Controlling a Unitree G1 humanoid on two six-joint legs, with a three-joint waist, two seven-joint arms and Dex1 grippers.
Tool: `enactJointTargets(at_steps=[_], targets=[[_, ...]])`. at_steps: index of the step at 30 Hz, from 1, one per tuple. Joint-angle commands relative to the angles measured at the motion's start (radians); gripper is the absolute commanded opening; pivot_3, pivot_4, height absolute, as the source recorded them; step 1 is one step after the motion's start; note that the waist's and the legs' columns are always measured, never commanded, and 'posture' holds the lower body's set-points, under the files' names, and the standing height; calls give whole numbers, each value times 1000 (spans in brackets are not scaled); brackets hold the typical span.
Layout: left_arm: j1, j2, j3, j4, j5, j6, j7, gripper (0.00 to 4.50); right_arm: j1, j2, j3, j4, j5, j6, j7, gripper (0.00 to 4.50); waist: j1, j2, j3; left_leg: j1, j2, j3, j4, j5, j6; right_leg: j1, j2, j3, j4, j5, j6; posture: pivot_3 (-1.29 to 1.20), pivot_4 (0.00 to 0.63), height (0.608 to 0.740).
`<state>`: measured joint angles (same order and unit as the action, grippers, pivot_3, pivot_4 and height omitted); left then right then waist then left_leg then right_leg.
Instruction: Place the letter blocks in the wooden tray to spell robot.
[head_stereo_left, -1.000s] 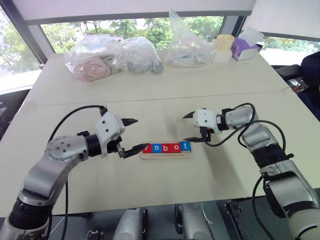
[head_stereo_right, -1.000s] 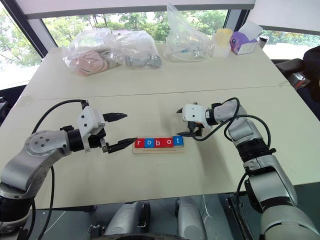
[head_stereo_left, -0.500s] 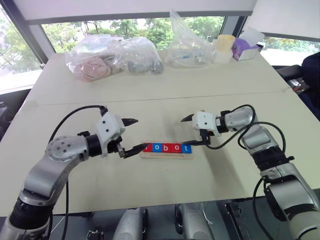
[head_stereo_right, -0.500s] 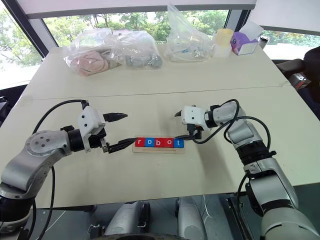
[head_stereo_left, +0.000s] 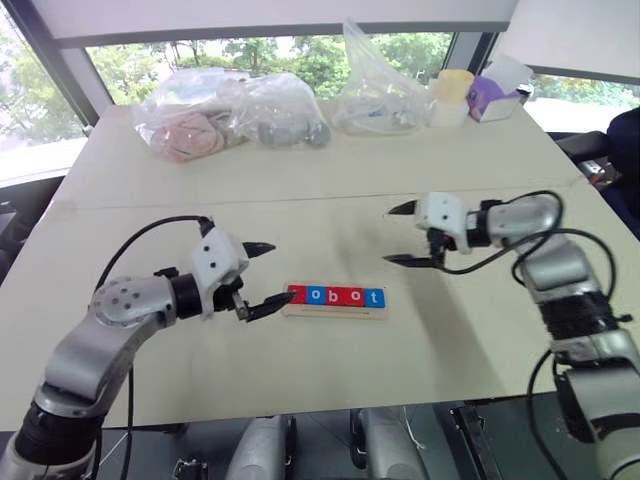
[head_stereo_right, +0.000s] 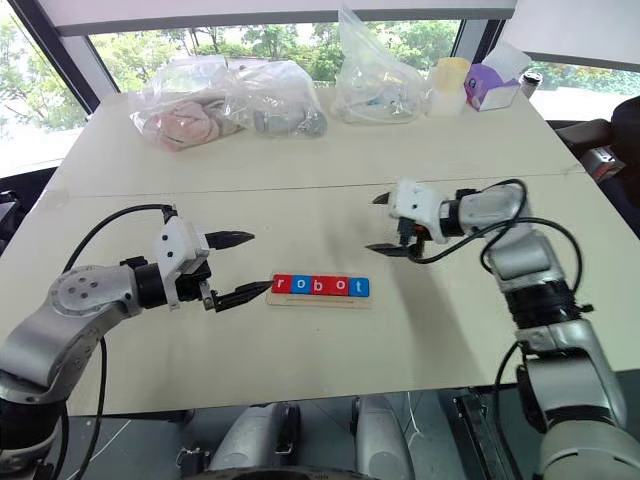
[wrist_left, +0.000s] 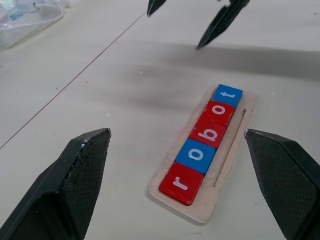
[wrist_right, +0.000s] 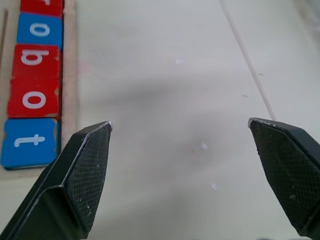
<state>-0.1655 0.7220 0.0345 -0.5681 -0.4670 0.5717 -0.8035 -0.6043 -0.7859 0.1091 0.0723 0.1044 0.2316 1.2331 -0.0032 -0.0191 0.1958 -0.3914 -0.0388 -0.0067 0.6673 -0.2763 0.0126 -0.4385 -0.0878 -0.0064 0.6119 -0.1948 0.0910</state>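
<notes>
Red and blue letter blocks (head_stereo_left: 337, 296) sit in a row in the wooden tray (head_stereo_left: 333, 312), and they spell robot. The tray lies flat on the pale tabletop (head_stereo_left: 300, 380), near the middle. The left claw (head_stereo_left: 262, 275) is spread wide, with one finger tip just beside the tray's left end. The right claw (head_stereo_left: 402, 234) is spread wide too, empty, up above the tabletop beyond the tray's right end.

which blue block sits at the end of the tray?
The blue t block, last in the wooden tray on the side toward the right claw. The other blue block, the first o, sits second in the row between red r and b.
</notes>
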Motion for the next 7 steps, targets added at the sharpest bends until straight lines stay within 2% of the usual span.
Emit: enactJointTargets(at_steps=[1,7], targets=[[27,35,70,-47,-44,32,-5,4500,131,-112,-112,-235,135,257,33,4488,7,0,0,0,0,0,0,0,0,0,0,0,0,0,0,0,150,725],[51,52,122,-62,-103,80,8,4500,318,-212,-280,-470,312,538,-6,4488,11,0,0,1,1,1,1,0,0,1,1,1,0,-2,-4,0,150,725]])
